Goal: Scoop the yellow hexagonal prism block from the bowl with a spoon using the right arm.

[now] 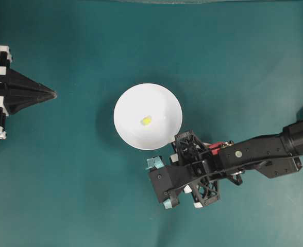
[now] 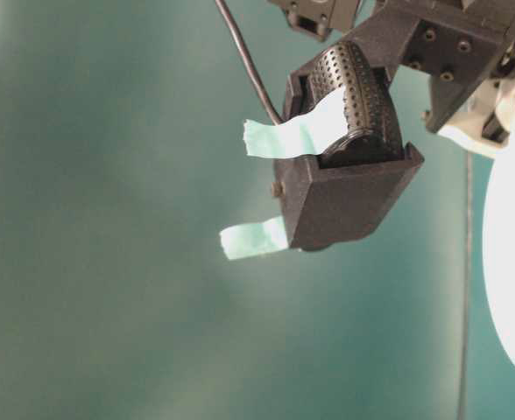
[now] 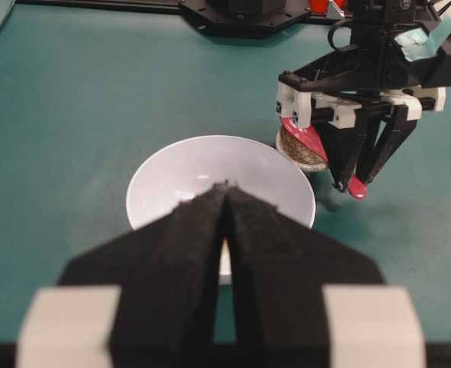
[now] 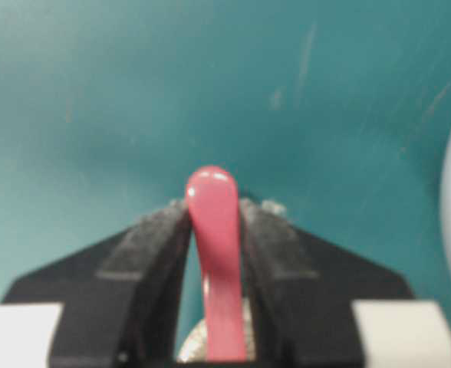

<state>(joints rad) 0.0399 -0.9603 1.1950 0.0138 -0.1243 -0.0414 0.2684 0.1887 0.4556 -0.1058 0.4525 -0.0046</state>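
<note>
The white bowl (image 1: 162, 100) sits mid-table with the tiny yellow hexagonal prism block (image 1: 146, 121) inside it. Just off the bowl's lower right rim, the right arm (image 1: 254, 149) reaches in from the right. In the right wrist view my right gripper (image 4: 212, 211) is open around the handle of the pink-red spoon (image 4: 214, 253), with a finger on either side of it. From the left wrist view, the spoon (image 3: 306, 139) has its scoop over a speckled rest, and the right gripper (image 3: 354, 184) straddles its handle end. My left gripper (image 1: 51, 94) is shut, empty and far left of the bowl.
A speckled beige spoon rest (image 3: 301, 156) lies under the spoon's scoop, right beside the bowl's rim (image 3: 306, 192). In the table-level view, the right wrist's black housing with teal tape tabs (image 2: 345, 184) sits in the upper middle of the frame, and the bowl's edge (image 2: 513, 262) shows at right. Teal table surface surrounds everything.
</note>
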